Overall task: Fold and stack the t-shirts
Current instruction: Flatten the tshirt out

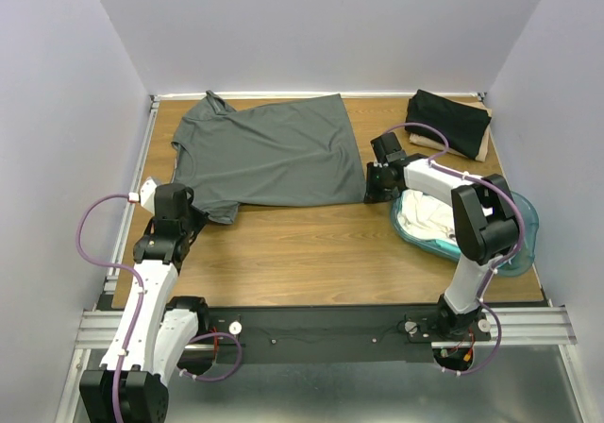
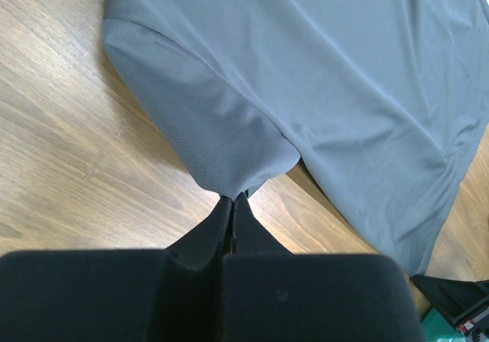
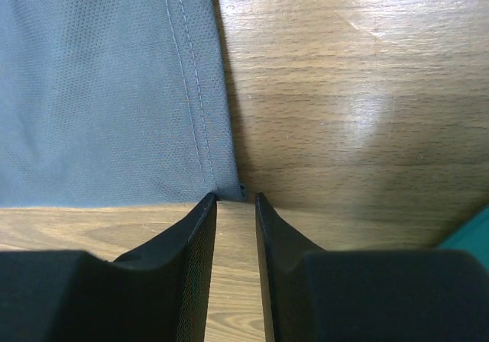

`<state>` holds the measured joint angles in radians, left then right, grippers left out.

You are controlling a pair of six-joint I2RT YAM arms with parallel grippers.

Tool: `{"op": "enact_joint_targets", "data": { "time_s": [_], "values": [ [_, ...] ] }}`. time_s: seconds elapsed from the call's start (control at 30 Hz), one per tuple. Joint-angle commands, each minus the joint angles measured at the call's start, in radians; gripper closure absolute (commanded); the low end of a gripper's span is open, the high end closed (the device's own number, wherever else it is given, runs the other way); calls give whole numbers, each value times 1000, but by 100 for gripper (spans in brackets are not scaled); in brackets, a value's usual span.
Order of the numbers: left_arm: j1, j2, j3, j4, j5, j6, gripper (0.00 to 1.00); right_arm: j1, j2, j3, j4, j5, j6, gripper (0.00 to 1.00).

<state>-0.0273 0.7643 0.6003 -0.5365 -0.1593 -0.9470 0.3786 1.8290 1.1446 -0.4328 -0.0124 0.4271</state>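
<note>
Grey t-shirt (image 1: 269,154) lies flat, upper centre of the top view; long axis left-right, collar left, hem right. Left hand (image 2: 233,201) closed on its sleeve edge. Right hand (image 3: 235,201) narrowly parted at the hem corner, holding nothing. Wooden worktop (image 1: 311,244); pale walls (image 1: 321,26).

Soft, even light from above fills the top view, leaving the table (image 1: 311,253) bright with only faint shadows beneath the arms. In the right wrist view a pale glare patch sits on the wood, a thin dark shadow lines the grey t-shirt (image 3: 92,90) hem, and its weave is sharp. The left gripper (image 2: 233,201) and right gripper (image 3: 234,201) read as featureless black, slightly soft
</note>
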Motion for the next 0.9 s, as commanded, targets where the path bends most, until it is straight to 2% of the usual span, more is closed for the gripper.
{"op": "enact_joint_targets", "data": {
  "time_s": [0.0,0.2,0.4,0.63,0.87],
  "values": [
    [4,-25,13,-22,-40,-1,100,6,19,-20,-67,51,-14,67],
    [4,-30,6,-20,-39,1,100,5,36,17,-63,55,-47,76],
    [4,-31,1,-13,-45,17,100,5,64,38,-61,26,-76,100],
    [4,-40,0,-10,-45,22,100,6,-2,12,-64,38,-94,100],
    [4,-42,1,-10,-40,31,100,6,-66,-8,-73,-18,-87,100]
  ]
}}
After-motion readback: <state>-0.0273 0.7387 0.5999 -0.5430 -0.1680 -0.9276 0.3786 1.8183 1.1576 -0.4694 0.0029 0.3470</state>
